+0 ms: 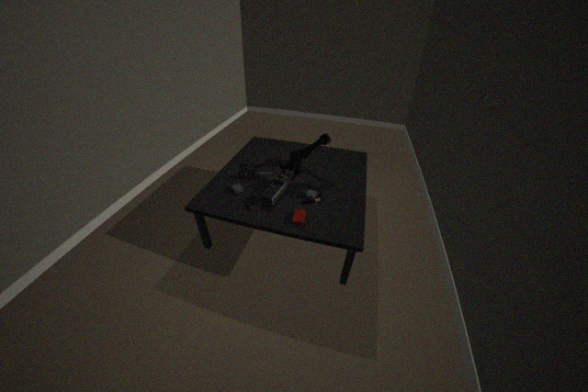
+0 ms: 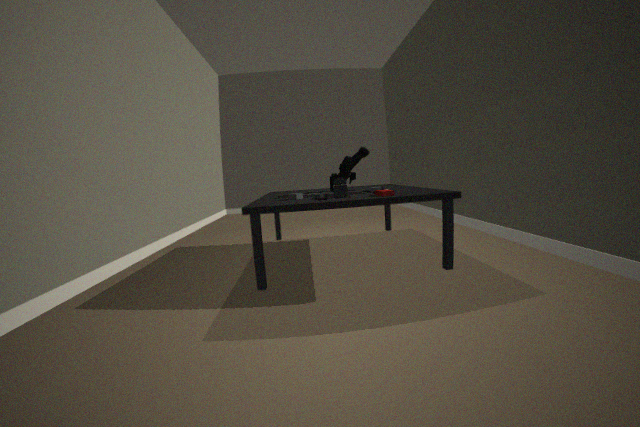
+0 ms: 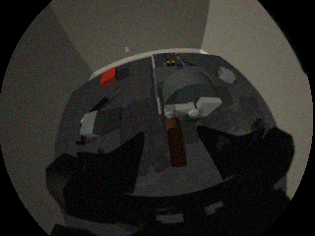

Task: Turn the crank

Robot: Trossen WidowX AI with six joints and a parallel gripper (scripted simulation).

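Note:
The crank's orange-brown handle (image 3: 177, 145) lies between the spread black fingers of my gripper (image 3: 171, 132) in the wrist view, with a gap on both sides. The gripper is open and holds nothing. The handle joins a pale crank arm (image 3: 181, 109) at its far end. The machine (image 1: 278, 190) is a long grey body in the top view. Two small yellow brass marks (image 3: 170, 63) show at its far end in the wrist view. The red pointer is too small and dark to make out, so its level against the marks cannot be told.
A red block (image 1: 299, 217) (image 2: 384, 192) (image 3: 109, 77) lies on the dark table (image 1: 337, 217) off to the side of the machine. A pale grey block (image 1: 311, 193) (image 3: 89, 123) lies on one side of the machine, another grey block (image 1: 237, 187) (image 3: 226, 75) on the other.

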